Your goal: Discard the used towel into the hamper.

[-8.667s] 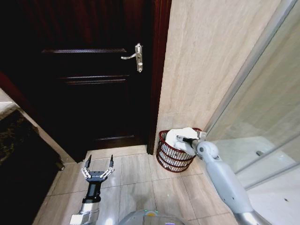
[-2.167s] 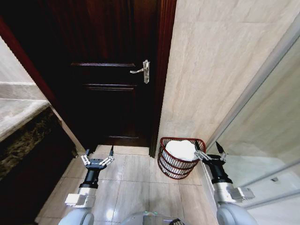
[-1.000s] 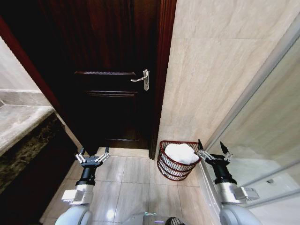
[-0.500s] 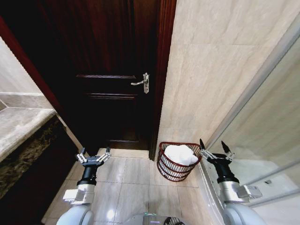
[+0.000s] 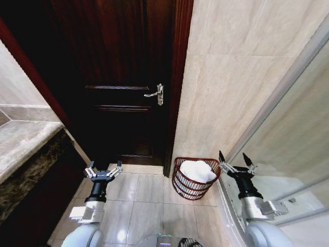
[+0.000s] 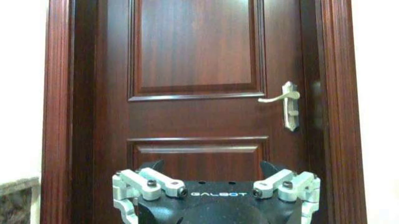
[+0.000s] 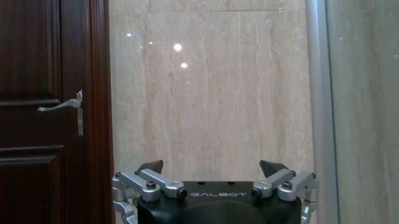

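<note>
White towel (image 5: 198, 170) lies in the reddish wire hamper (image 5: 194, 178) on the floor tiles by the door frame, as half a second ago; head view has tilted slightly. Right pincer (image 5: 232, 160) hovers spread beside its rim, left pincer (image 5: 103, 170) spread, parked. Left wrist view: pincer (image 6: 212, 173) bases cut off, facing the door handle (image 6: 283, 102). Right wrist view: pincer (image 7: 212, 168) facing the wall.

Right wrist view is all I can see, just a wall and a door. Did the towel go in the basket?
Observer: Yes, the white towel lies in the hamper.
Operator: Where's my right gripper?
Observer: The right gripper is open, beside the hamper's rim, apart from the towel.
Operator: And the other one?
Observer: The left gripper is open above the floor tiles, facing the door.
</note>
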Tool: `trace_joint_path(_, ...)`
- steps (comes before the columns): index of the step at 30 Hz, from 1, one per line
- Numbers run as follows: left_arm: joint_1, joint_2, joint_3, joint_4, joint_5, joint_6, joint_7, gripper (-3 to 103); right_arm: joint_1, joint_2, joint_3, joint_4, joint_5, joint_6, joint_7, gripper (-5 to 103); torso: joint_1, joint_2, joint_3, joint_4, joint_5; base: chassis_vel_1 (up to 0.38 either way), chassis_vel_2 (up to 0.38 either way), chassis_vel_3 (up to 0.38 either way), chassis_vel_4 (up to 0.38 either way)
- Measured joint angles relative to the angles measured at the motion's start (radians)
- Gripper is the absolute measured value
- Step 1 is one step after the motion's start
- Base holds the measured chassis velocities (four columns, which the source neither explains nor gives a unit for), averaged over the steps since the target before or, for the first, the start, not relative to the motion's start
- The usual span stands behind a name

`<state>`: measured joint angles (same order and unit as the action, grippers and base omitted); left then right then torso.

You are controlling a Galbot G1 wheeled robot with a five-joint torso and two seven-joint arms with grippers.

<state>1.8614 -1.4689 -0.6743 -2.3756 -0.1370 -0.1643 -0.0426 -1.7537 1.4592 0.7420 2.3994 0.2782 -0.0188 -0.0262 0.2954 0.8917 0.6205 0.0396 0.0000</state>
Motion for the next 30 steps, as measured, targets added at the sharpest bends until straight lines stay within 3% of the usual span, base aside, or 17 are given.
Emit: trace_joint_path(30, -0.005, -0.003, 0.001, -0.010, 0.002, 0.004, 0.003, 100, 0.008, -0.002, -0.019, 0.020, -0.001, -0.025, 0.019, 100, 0.062, 0.141, 0.079, 0.0000, 0.0000, 0.000, 0.000, 0.000, 0.000)
